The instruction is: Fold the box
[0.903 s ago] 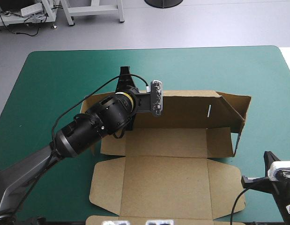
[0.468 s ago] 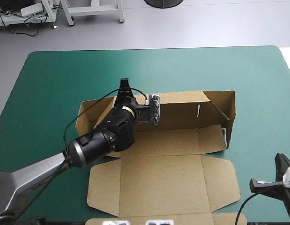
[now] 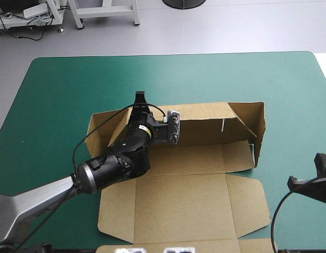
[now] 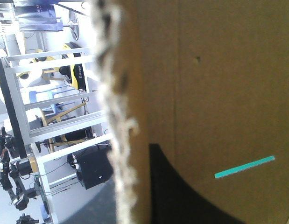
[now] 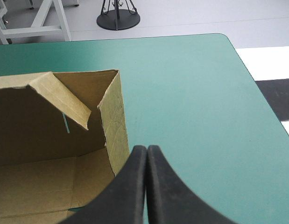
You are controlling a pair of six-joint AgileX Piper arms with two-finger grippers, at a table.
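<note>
Left pincer (image 3: 139, 100), clamped on the box (image 3: 184, 205), holds its wall upright; clenched, empty right pincer (image 5: 147, 149) should tuck the flap (image 5: 60, 100) ahead.

Left gripper (image 3: 140, 104) jaws partly hidden by box (image 3: 178, 205) wall

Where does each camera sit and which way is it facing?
High view: above and behind the robot, facing forward and down on the box and teal-green table; both arms show.
Left wrist view: on the left gripper, facing along the box's raised far wall; one black finger shows.
Right wrist view: on the right gripper, facing the box's right corner across the table; its shut fingers show.
High and right wrist views share the wall's slot.
</note>
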